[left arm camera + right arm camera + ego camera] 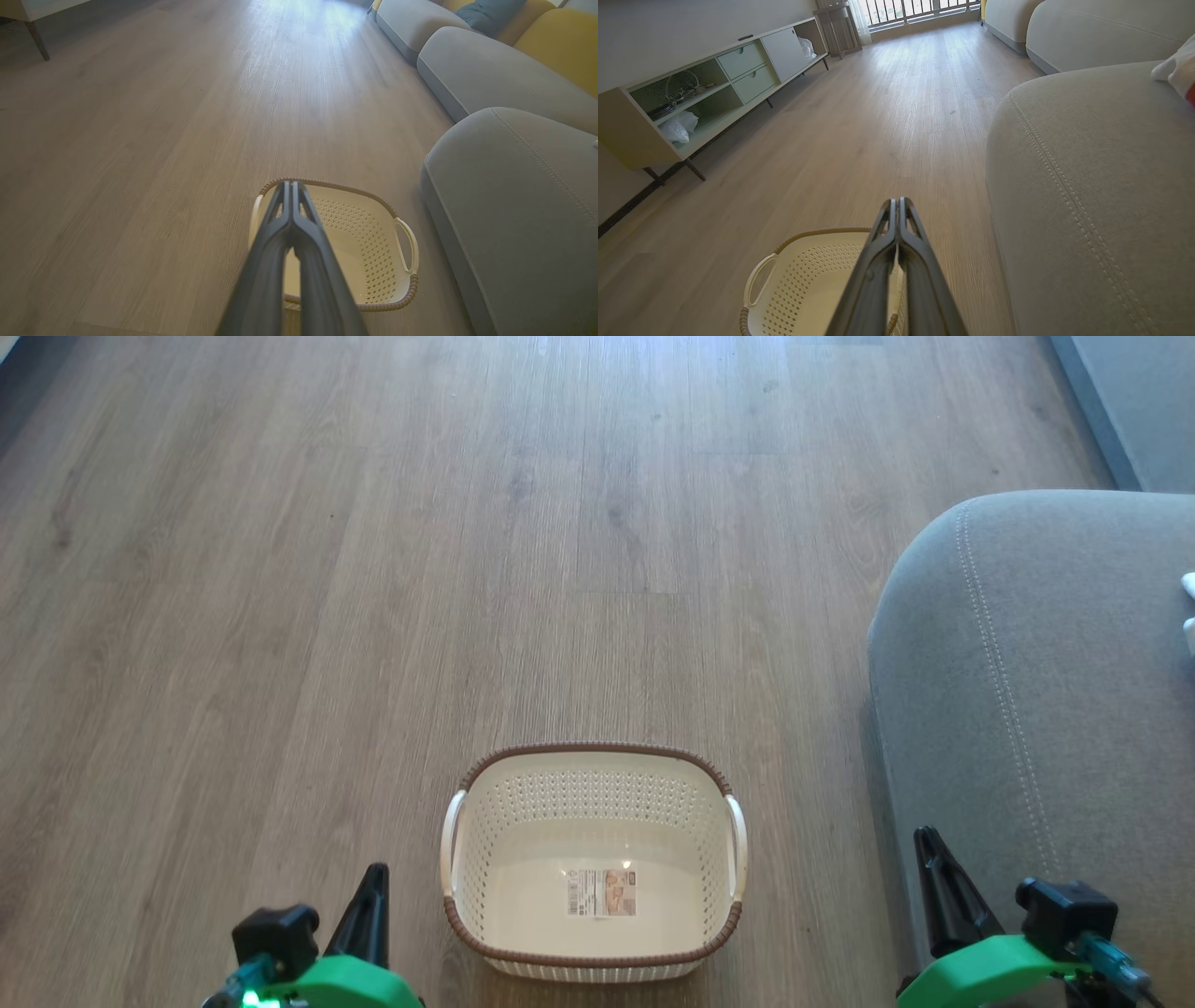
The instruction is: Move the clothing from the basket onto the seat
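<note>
The cream perforated basket (588, 795) stands on the wooden floor between my grippers, with nothing inside but a label sticker (601, 892). The grey seat (1046, 709) rises just to its right, pale stitching running along its top. At the seat's far right edge lies a bit of white fabric (1189, 616); in the right wrist view it is white with a sliver of red (1176, 70), so it looks like the clothing, mostly out of frame. My left gripper (290, 184) is shut on nothing, left of the basket. My right gripper (896, 201) is shut on nothing, beside the seat's front.
A low cabinet (691, 93) with open shelves and drawers lines the left wall. More grey sofa cushions (486, 70), yellow back cushions (560, 42) and a teal pillow (490, 14) stretch away on the right. Open floor (467, 523) lies ahead of the basket.
</note>
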You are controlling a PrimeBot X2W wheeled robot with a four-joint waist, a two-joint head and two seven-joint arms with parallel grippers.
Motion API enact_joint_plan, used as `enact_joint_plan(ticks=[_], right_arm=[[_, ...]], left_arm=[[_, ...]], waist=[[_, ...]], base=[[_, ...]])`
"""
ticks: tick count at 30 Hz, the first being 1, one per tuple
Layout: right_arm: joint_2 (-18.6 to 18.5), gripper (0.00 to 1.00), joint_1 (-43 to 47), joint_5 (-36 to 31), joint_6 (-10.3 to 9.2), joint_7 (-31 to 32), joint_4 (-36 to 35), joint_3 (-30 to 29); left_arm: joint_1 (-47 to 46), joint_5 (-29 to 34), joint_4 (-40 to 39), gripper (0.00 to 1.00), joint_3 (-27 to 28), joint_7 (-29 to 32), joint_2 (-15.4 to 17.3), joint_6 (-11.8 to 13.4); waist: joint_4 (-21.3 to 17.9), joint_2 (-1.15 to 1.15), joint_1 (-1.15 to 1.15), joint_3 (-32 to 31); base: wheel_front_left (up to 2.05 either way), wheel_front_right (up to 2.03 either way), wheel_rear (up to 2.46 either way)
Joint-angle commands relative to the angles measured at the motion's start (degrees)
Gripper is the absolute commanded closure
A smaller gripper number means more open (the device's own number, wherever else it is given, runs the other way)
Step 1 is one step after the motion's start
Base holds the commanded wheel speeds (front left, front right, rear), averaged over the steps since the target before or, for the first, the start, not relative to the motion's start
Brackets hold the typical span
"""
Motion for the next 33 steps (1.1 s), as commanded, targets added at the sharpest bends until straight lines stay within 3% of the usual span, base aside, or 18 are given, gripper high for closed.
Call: enact_joint_plan(ticks=[1,33], right_arm=[[-0.2,1.0,-1.4,1.9,0.0,0.3,-1.9,-0.1],[-0.7,1.0,-4.0,22.4,0.0,5.1,-2.2,-1.3]], left_arm=[[-2.3,-1.5,-1.8,1.0,0.5,0.4,0.0,-0.2],[-3.9,-20.2,-3.3,1.0,4.5,5.7,0.0,-2.0]], waist=[[-0.1,0.0,0.0,0.0],[-1.3,0.0,0.0,0.4]], base=[[0.0,0.0,0.0],[0.0,0.0,0.0]])
